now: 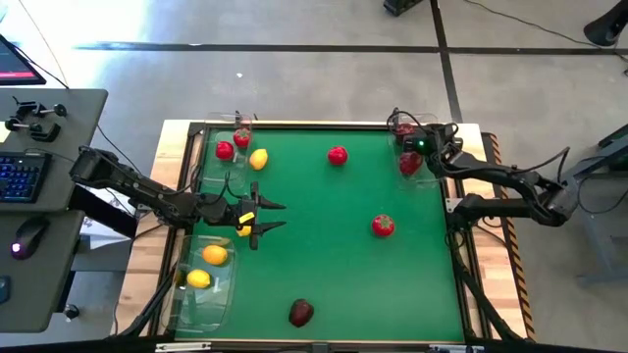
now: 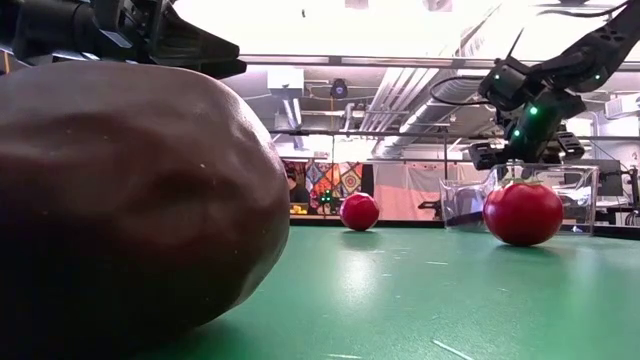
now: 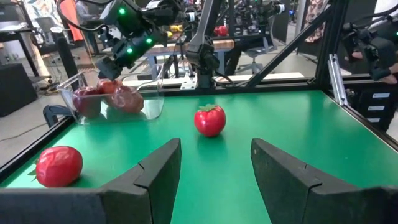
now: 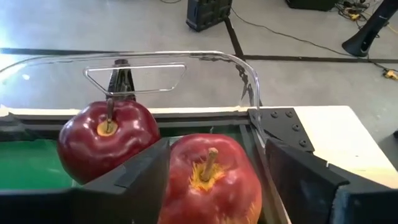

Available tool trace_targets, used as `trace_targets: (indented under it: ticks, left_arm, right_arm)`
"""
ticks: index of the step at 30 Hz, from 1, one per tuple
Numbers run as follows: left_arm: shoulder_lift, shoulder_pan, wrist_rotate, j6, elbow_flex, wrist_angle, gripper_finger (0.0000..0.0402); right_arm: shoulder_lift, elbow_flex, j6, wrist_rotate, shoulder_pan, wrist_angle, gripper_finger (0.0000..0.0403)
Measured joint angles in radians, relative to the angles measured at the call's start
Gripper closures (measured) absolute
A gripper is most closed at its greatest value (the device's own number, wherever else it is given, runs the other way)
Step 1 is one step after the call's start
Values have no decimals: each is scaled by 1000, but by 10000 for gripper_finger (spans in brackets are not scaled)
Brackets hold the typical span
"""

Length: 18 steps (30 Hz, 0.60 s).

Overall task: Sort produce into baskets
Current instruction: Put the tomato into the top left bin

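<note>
My right gripper point(image 1: 413, 149) hangs open over the clear tray point(image 4: 186, 56) at the table's far right corner. Its fingers stand on either side of a red-yellow apple point(image 4: 211, 186), which lies in the tray beside a dark red apple point(image 4: 106, 140). My left gripper point(image 1: 283, 216) is open and empty, level above the green table near its left edge, pointing right. In the left wrist view a small red fruit point(image 3: 209, 120) lies ahead of the left gripper point(image 3: 216, 158) and another point(image 3: 59, 165) off to one side.
The near-left tray point(image 1: 186, 304) holds two lemons point(image 1: 215, 255). The far-left tray point(image 1: 211, 132) holds small red fruits, with a lemon point(image 1: 258, 158) at its edge. Red fruits point(image 1: 338, 155) point(image 1: 383, 226) and a dark avocado point(image 1: 301, 313) lie loose on the table.
</note>
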Motion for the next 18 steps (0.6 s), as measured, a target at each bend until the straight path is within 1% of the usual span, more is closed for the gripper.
trace_targets:
  ticks: [6, 10, 12, 14, 18]
  left_arm:
    - [0, 0, 0, 0, 0, 0, 218]
    - [0, 0, 0, 0, 0, 0, 218]
    - [0, 0, 0, 0, 0, 0, 218]
    - [0, 0, 0, 4, 0, 0, 218]
    - [0, 0, 0, 6, 0, 0, 218]
  right_arm:
    - [-11, 6, -10, -1, 11, -25, 137]
    - [-63, 6, -60, -14, 45, -9, 137]
    - [-99, 6, -110, -48, 67, 22, 137]
    - [-137, 6, -169, -129, 93, 66, 141]
    - [-196, 7, -278, -351, 143, 164, 163]
